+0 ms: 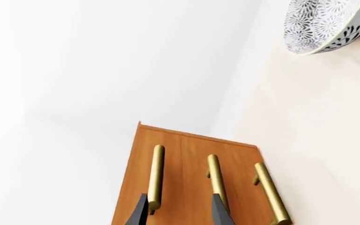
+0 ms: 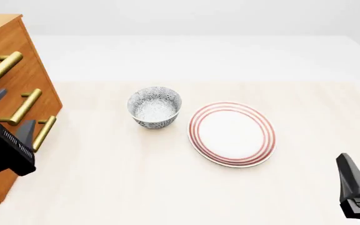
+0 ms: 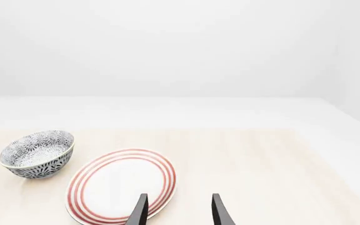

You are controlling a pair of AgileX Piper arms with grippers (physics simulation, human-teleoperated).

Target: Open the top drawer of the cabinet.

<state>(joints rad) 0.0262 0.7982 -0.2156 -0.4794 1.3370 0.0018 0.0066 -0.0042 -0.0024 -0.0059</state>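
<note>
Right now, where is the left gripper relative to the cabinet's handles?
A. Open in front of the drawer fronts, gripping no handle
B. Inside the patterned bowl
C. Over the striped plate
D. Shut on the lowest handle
A: the left gripper has its fingers spread before the cabinet, with the top drawer shut and its handle ungripped.

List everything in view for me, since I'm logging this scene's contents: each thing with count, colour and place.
cabinet: one, orange-brown wood, far left of the table
top drawer: one, orange-brown, highest of three, shut
brass handles: three, gold, one per drawer front
bowl: one, white with dark pattern, centre of the table
plate: one, white with red rings, right of the bowl
table: one, pale beige
left gripper: one, black, jaws open, facing the cabinet front
right gripper: one, black, jaws open, near right edge
</note>
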